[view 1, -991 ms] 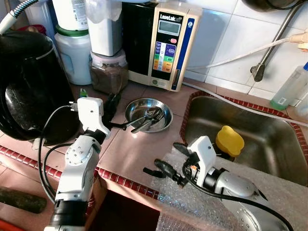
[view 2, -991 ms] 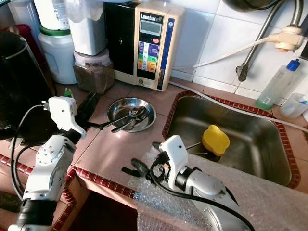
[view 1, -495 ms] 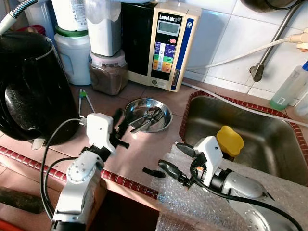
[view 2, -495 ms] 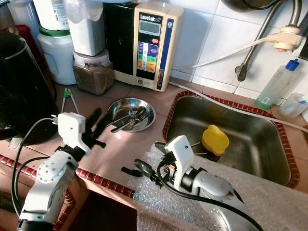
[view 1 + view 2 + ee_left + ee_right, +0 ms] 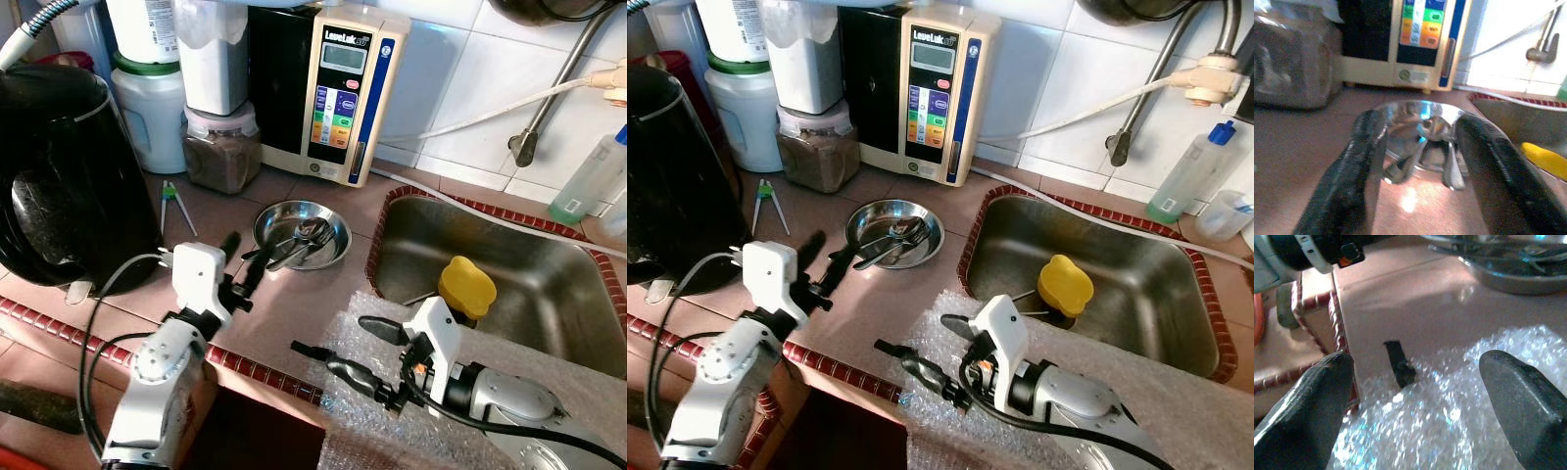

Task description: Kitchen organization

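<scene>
Two end effectors hover over the desk [image 5: 294,304], both spread wide and holding nothing. Nearest, the right end effector [image 5: 370,349] hangs above bubble wrap [image 5: 950,411], a small black clip [image 5: 306,349] lying at the wrap's edge. Farther, the left end effector [image 5: 241,262] stops just short of the steel bowl [image 5: 333,220], which holds cutlery [image 5: 299,244]. Beside the bowl, a sink [image 5: 549,284] contains a yellow lid [image 5: 467,285].

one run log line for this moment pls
left gripper: open, near steel dish holding cutlery | right gripper: open, over bubble wrap | yellow sponge: in sink
</scene>
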`<state>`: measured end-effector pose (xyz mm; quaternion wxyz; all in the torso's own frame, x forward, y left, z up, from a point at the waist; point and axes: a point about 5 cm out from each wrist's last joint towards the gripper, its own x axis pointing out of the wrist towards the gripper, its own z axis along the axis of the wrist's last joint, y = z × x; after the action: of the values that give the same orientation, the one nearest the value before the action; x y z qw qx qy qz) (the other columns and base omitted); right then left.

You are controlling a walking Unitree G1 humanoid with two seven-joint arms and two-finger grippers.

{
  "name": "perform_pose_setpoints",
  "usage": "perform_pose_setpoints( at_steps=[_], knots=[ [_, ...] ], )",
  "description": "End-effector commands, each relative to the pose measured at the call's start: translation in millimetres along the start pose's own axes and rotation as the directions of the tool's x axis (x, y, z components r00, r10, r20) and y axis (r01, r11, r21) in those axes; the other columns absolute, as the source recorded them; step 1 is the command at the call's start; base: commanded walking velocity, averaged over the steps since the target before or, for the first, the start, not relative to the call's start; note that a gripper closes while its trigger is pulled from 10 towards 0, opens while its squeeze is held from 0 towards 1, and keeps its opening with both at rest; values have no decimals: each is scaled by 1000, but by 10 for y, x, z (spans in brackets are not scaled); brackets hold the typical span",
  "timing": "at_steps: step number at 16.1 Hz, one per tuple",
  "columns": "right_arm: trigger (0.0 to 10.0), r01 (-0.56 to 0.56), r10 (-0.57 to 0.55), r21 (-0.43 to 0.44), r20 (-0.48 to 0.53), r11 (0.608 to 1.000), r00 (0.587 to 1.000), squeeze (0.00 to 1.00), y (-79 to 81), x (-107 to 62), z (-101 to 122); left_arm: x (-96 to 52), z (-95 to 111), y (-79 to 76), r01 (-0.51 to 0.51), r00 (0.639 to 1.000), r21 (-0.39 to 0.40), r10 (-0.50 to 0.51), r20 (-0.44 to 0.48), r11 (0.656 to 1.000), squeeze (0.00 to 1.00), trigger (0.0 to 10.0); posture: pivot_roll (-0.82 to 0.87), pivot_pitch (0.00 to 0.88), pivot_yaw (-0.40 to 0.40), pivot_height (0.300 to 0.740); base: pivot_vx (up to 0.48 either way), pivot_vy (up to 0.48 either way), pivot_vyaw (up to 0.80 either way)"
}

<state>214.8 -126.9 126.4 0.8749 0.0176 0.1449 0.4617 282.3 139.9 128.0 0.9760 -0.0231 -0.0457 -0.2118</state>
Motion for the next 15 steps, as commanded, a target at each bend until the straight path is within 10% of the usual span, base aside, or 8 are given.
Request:
perform_pose_setpoints(
  at_steps=[1,9,10,11,15],
  knots=[
    [10000,-22,22,-18,0,1000,1000,0,45,-13,37,14,-44,-48,22,1000,-14,-22,-18,1000,1000,10000,85,0,-95,740,0,0,0],
    [10000,-27,27,-38,-5,999,1000,0,66,38,25,235,-192,-113,56,994,-124,-67,-84,991,1000,10000,70,0,-87,740,0,0,0],
    [10000,-25,24,-42,-4,999,1000,0,64,41,26,252,-196,-115,57,994,-125,-68,-84,990,702,10000,67,0,-86,740,0,0,0],
    [10000,-20,20,-45,-3,999,1000,0,60,41,27,273,-188,-121,60,994,-126,-70,-82,990,0,10000,66,0,-85,740,0,0,0],
    [10000,-13,13,-51,-3,999,1000,0,48,45,20,315,-193,-82,55,994,-102,-65,-93,993,0,10000,69,0,-87,740,0,0,0]
  ],
)
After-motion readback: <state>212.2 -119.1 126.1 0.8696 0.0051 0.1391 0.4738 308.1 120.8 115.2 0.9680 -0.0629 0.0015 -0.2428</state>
